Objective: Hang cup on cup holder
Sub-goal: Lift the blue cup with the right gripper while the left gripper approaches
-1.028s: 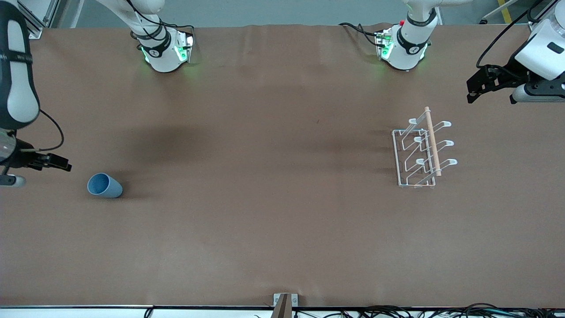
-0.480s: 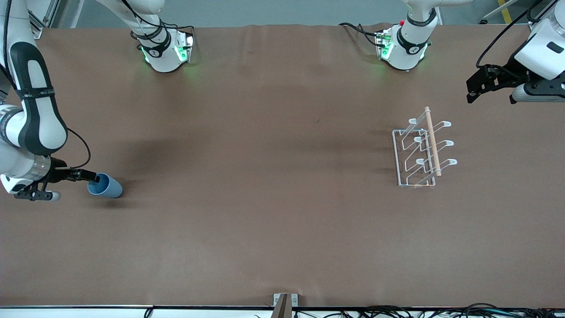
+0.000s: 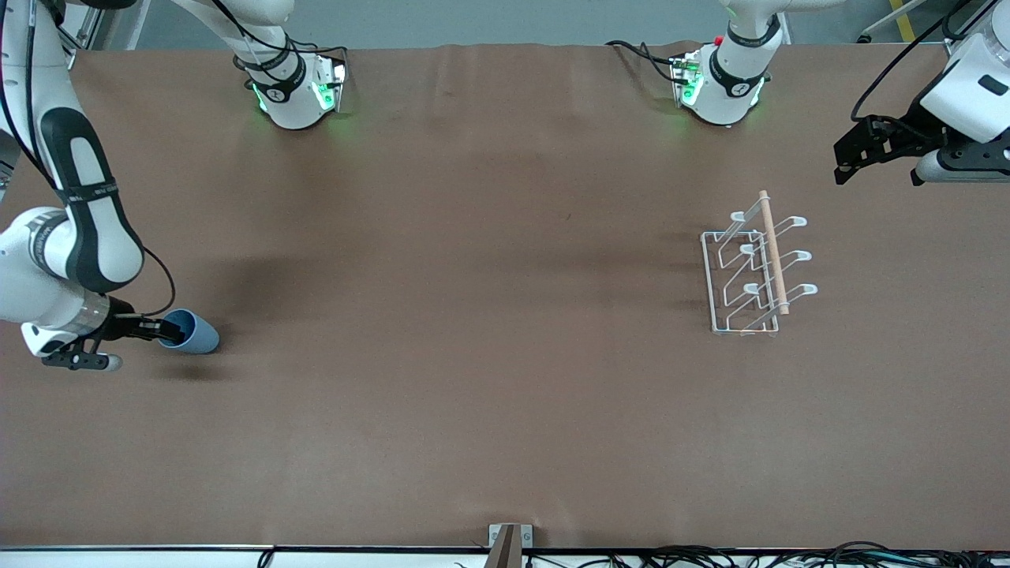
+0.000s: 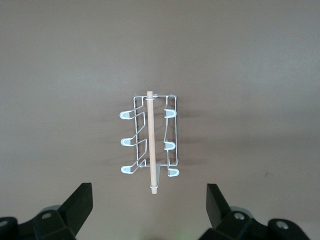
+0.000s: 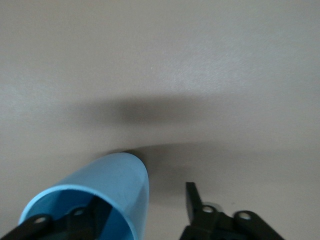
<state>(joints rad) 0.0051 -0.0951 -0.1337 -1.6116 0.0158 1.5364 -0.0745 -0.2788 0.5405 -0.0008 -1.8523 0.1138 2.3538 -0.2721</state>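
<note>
Right gripper (image 3: 162,327) sits low at the right arm's end of the table (image 3: 473,394) in the front view, its dark fingers spread around the rim of the one light-blue cup (image 3: 189,332): one finger reaches into the cup's mouth, the other lies outside the wall, so the rim is straddled without a visible squeeze. That cup stands upright on the brown tabletop, open mouth facing the gripper and closed bottom down on the table. One white wire cup holder (image 3: 750,272) stands well apart from it, toward the left arm's end, with six round-tipped prongs, three on each side of a single wooden rod (image 3: 772,252) on top. Left gripper (image 3: 876,154) waits in the air at that end of the table.

From the left wrist, the left gripper (image 4: 150,210) shows its fingers (image 4: 77,207) spread wide, holding nothing, with the cup holder (image 4: 150,142) on the table below.

From the right wrist, the right gripper (image 5: 145,212) has one finger inside the cup (image 5: 112,187) and the other finger (image 5: 192,200) outside, clear of the wall.
</note>
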